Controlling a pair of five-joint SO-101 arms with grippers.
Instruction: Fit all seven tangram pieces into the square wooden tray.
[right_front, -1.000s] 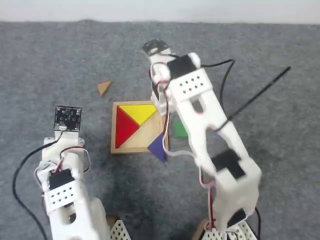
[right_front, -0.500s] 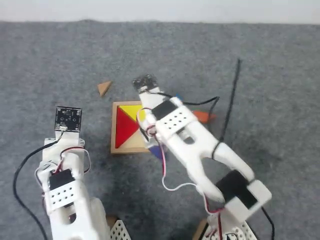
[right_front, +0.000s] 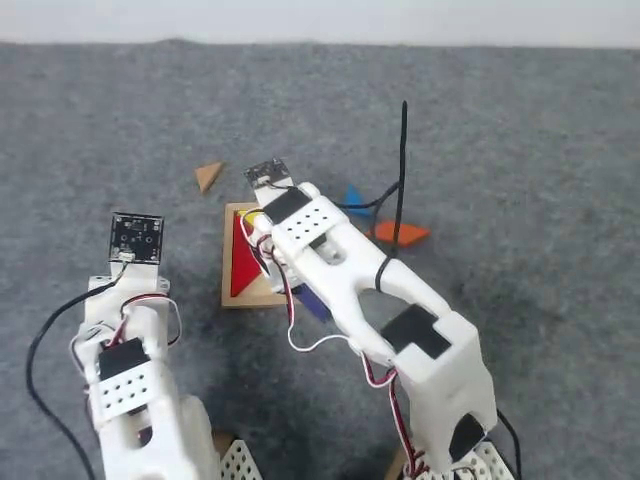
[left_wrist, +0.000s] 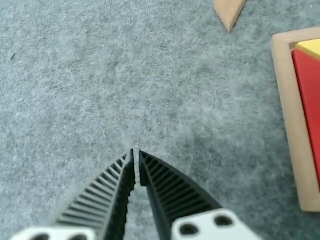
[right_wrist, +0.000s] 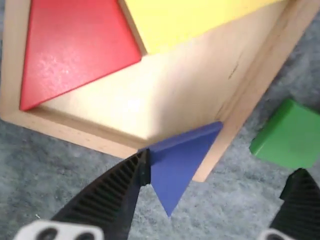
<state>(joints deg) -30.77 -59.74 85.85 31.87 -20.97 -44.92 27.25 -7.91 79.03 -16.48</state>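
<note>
Masking half the tray (right_front: 227, 262): right arm (right_front: 335, 255)

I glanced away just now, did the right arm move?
Yes. In the high view the right arm swung left, from beside the wooden tray at its right edge to above it, nearer the tan triangle.

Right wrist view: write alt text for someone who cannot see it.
The open right gripper hovers over a blue triangle lying across a corner of the wooden tray, one finger at its edge. A red triangle and a yellow triangle sit in the tray; a green piece lies outside.
</note>
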